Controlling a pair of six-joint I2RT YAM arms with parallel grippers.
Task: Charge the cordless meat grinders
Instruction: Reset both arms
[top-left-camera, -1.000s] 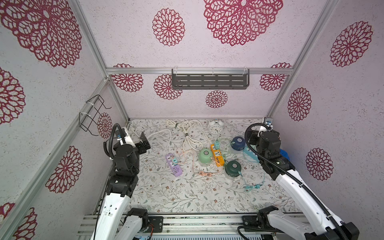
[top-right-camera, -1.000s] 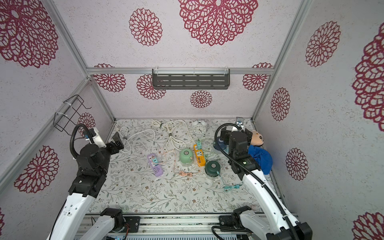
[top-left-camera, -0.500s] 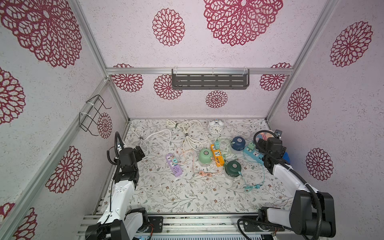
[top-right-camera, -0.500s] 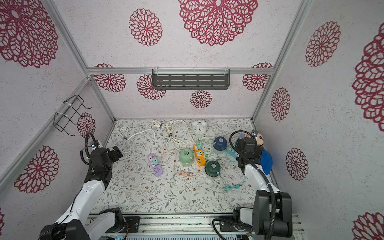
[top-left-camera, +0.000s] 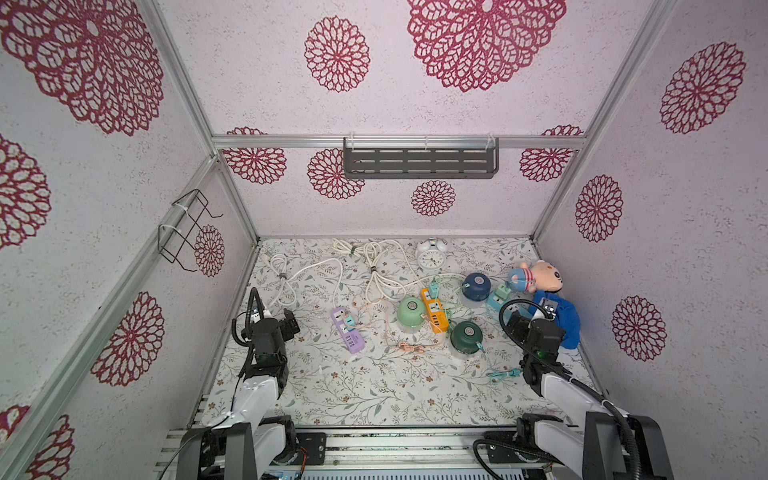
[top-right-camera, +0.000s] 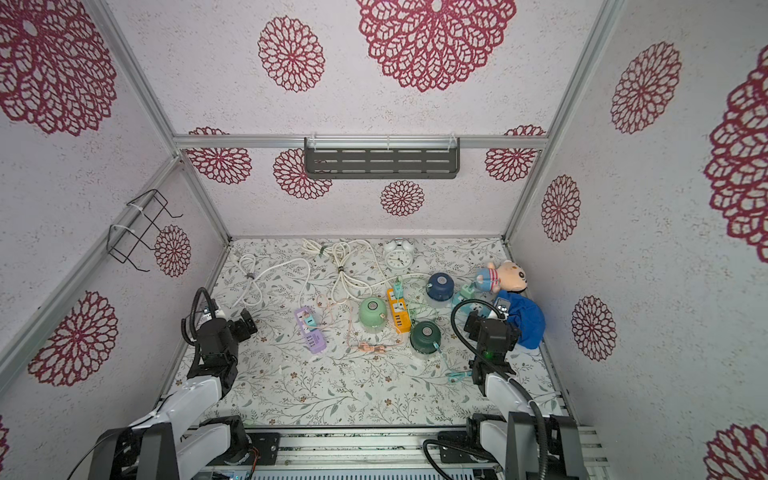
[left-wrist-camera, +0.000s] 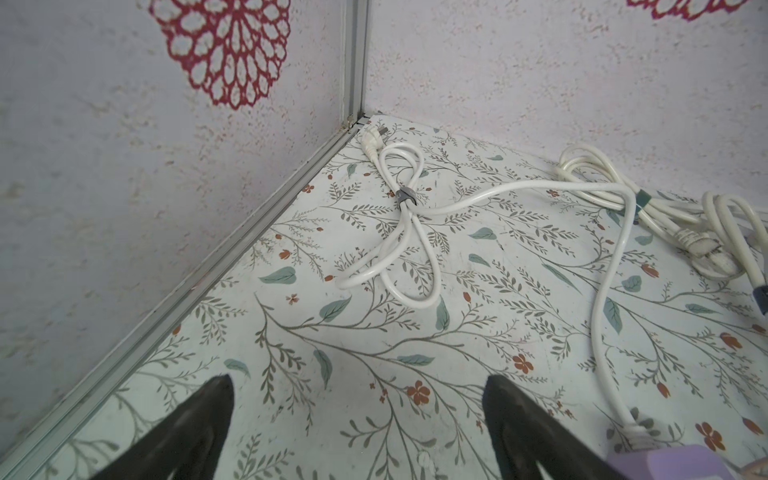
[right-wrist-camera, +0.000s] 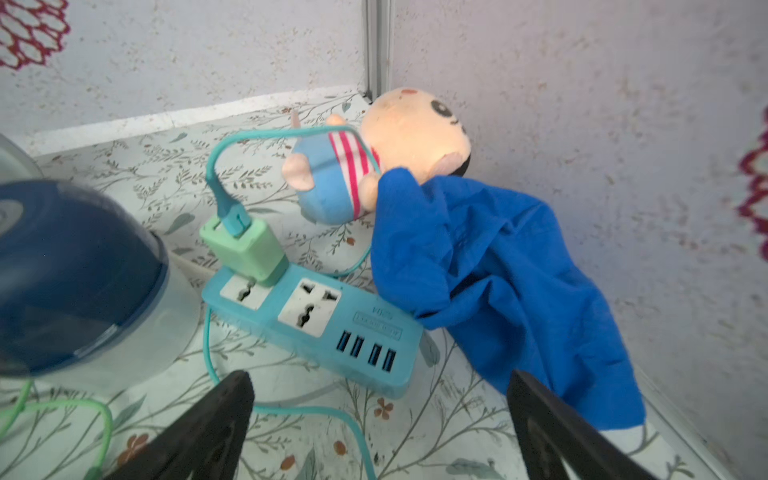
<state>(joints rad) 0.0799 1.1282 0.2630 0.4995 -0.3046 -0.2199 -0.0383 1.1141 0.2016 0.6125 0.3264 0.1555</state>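
A: Right claw (right-wrist-camera: 380, 376)?
B: Jaws wide, empty, aimed at the blue power strip (right-wrist-camera: 316, 328). The navy grinder (right-wrist-camera: 70, 270) stands just beside that, toward mid-table.
A: Left claw (left-wrist-camera: 357, 380)?
B: Wide and empty too, aimed at a coiled white cord (left-wrist-camera: 399, 232), well apart from all three grinders.
A: The others?
B: Mint grinder (top-left-camera: 409, 310) central; dark green grinder (top-left-camera: 466, 335) nearer the right arm (top-left-camera: 557, 386). Round, no long axis. Their clear cups (right-wrist-camera: 137, 332) look empty.

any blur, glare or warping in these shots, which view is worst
Right wrist view: the navy grinder near the lens is soft, and the doll's face is washed out bright. Left wrist view: the white cable is crisp, and the dark gripper fingers show no detail. Both top views: even light, no hard shadows, and the frame posts splay outward from wide-angle warp.
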